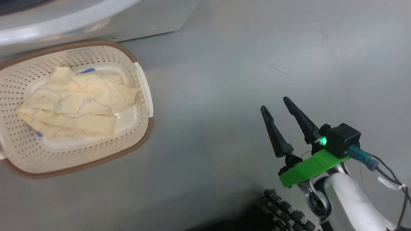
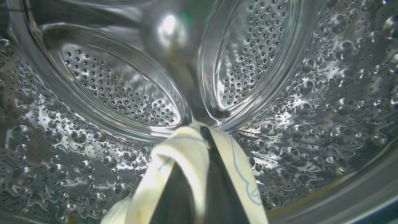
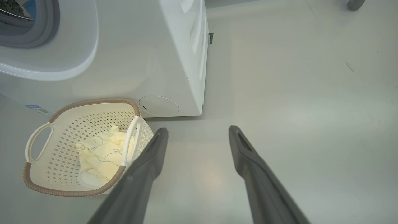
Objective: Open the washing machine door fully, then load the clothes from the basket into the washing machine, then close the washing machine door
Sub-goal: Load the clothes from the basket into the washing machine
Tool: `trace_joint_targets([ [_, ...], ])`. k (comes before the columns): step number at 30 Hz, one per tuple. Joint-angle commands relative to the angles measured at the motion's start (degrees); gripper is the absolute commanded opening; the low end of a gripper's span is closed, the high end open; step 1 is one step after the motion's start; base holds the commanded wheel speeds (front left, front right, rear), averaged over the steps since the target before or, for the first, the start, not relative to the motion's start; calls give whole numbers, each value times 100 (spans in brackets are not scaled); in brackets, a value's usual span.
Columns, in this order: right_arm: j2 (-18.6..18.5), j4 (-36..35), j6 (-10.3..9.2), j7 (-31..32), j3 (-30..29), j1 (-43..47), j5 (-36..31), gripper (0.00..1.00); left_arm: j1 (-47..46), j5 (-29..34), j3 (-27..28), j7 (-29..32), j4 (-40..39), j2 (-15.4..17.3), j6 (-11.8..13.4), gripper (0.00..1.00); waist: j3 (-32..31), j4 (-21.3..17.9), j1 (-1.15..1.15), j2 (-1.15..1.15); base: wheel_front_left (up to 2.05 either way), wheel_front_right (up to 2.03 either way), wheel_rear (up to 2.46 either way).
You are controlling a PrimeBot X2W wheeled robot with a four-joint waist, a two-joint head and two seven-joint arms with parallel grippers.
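Observation:
My left gripper (image 2: 203,130) is deep inside the perforated steel drum (image 2: 311,124) of the washing machine, shut on a pale-yellow garment (image 2: 183,152) with blue lines that drapes over its fingers. More of the clothes (image 1: 80,102) lie crumpled in the cream basket (image 1: 141,141) on the floor, just in front of the white washing machine (image 1: 64,19). My right gripper (image 1: 274,103) hovers open and empty over bare floor, well to the right of the basket. In the right wrist view the right gripper (image 3: 199,130) frames the floor, with the basket (image 3: 93,102), clothes (image 3: 102,152) and washing machine (image 3: 140,62) to its left. The washing machine door is out of view.
Grey floor (image 1: 224,80) stretches to the right of the basket and machine. My base's roller wheel (image 1: 285,211) sits at the bottom edge of the head view. A caster (image 3: 354,3) stands far off in the right wrist view.

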Motion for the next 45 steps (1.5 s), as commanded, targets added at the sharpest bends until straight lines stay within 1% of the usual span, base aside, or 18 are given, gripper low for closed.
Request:
trace_joint_targets([
  [1, -10, -157, 21, -38, 113, 236, -40, 100, -231, 71, 30, -64, -125, 315, 42, 0, 45, -39, 0, 0, 0, 0, 0],
  [10, -9, -185, 21, -38, 194, 217, 45, 100, -964, 177, -155, -400, 491, 368, 107, 0, 250, -203, 0, 0, 0, 0, 0],
  [13, -9, -197, 21, -38, 200, 200, 90, 100, -1162, 105, -106, -552, 548, 352, 190, 0, 293, -246, 0, 0, 0, 0, 0],
  [17, -9, -212, 21, -38, 216, 184, 140, 100, -1312, 71, -109, -680, 472, 355, 272, 0, 334, -303, 0, 0, 0, 0, 0],
  [20, -9, -231, 21, -38, 252, 159, 174, 100, -1339, 58, -106, -710, 250, 416, 345, 0, 378, -364, 0, 0, 0, 0, 0],
  [22, -9, -245, 21, -38, 274, 143, 199, 100, -1273, 53, -110, -713, 32, 469, 383, 0, 404, -401, 0, 0, 0, 0, 0],
  [24, -9, -247, 21, -38, 306, 145, 222, 100, -1141, 60, -117, -715, 1, 544, 425, 0, 405, -442, 0, 0, 0, 0, 0],
  [28, -9, -225, 21, -38, 332, 197, 254, 100, -1045, 97, -192, -668, 463, 627, 436, 0, 343, -492, 0, 0, 0, 0, 0],
  [29, -9, -195, 21, -38, 353, 222, 257, 100, -1093, 98, -233, -517, 728, 630, 396, 0, 290, -512, 0, 0, 0, 0, 0],
  [31, -9, -165, 21, -38, 368, 241, 261, 100, -1150, 84, -262, -317, 982, 618, 360, 1, 228, -527, 0, 0, 0, 0, 0],
  [33, -9, -153, 21, -38, 385, 260, 271, 100, -1198, 101, -316, -162, 1186, 612, 334, 18, 163, -542, 0, 0, 0, 0, 0],
  [35, -9, -144, 21, -38, 390, 281, 272, 100, -1266, 84, -345, -4, 1359, 575, 294, 29, 115, -548, 0, 0, 0, 0, 0],
  [36, -9, -144, 21, -38, 390, 281, 272, 100, -1266, 84, -345, -4, 1359, 575, 294, 29, 115, -548, 0, 0, 0, 0, 0],
  [38, -9, -136, 21, -38, 391, 299, 271, 100, -1325, 81, -391, 145, 1511, 537, 250, 46, 73, -548, 0, 0, 0, 0, 0],
  [39, -9, -134, 21, -38, 389, 307, 271, 100, -1354, 60, -396, 252, 1600, 508, 229, 63, 55, -547, 0, 0, 0, 0, 0],
  [40, -9, -132, 21, -38, 388, 314, 272, 100, -1381, 43, -403, 370, 1690, 480, 213, 93, 39, -546, 0, 0, 0, 0, 0],
  [41, -9, -132, 21, -38, 390, 321, 272, 100, -1408, 24, -406, 491, 1776, 456, 200, 100, 24, -546, 0, 0, 0, 0, 0],
  [45, -9, -132, 21, -38, 389, 340, 281, 100, -1479, -71, -402, 760, 1962, 370, 147, 100, -14, -548, 0, 0, 0, 0, 0],
])
